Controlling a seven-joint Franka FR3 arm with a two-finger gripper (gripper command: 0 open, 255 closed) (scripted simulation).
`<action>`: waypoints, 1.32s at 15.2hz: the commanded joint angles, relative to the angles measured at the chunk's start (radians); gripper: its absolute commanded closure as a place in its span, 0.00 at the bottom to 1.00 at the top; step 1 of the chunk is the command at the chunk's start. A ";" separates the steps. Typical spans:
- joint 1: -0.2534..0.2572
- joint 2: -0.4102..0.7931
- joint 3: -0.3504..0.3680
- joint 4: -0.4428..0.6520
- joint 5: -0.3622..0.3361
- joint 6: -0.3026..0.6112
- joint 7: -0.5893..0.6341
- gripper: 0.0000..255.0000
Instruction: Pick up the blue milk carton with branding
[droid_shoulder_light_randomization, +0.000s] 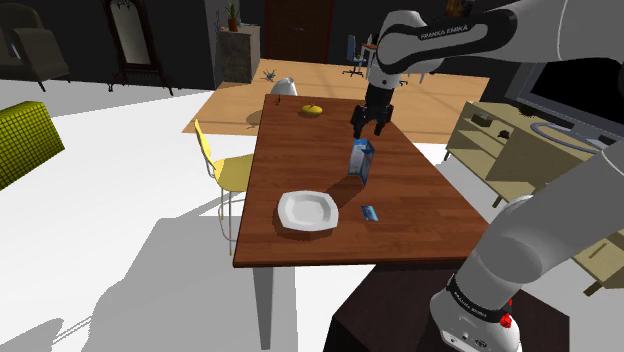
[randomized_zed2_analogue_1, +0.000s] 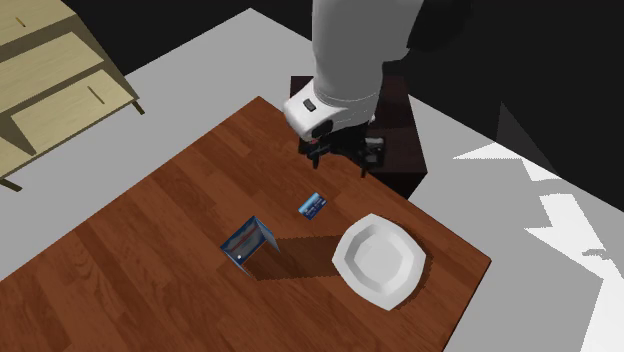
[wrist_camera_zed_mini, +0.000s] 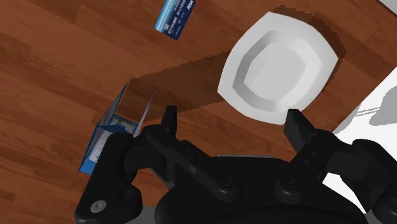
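1. Centring over the target is judged to be the step in hand. The blue printed milk carton (droid_shoulder_light_randomization: 361, 158) is seen standing upright near the middle of the brown wooden desk (droid_shoulder_light_randomization: 300, 150). The all-black two-finger gripper (droid_shoulder_light_randomization: 370, 124) hangs above it, apart from it.
2. In the wrist view the carton (wrist_camera_zed_mini: 113, 133) is found beside one finger and outside the gap. A sideways shift is therefore called for before any descent, until the carton is framed between the two fingers.
3. The fingers are best lined up across two flat opposite faces and lowered well past the top edge. That way the light carton is not likely to be tipped or pushed along the desk when contact is made.
4. The square white plate (droid_shoulder_light_randomization: 307, 211) and the small blue card (droid_shoulder_light_randomization: 370, 213) are seen lying nearer the stand, apart from the carton. Little trouble is expected from them, provided the approach is kept vertical.
5. The gripper is seen wide open, its fingers well apart; nothing is held and nothing is touched by it.
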 joint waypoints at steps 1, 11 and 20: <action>-0.013 0.066 -0.016 0.030 -0.002 0.030 0.001 0.00; -0.082 0.386 -0.098 0.229 0.020 0.118 -0.019 0.00; -0.145 0.619 -0.138 0.398 0.066 0.157 -0.036 0.00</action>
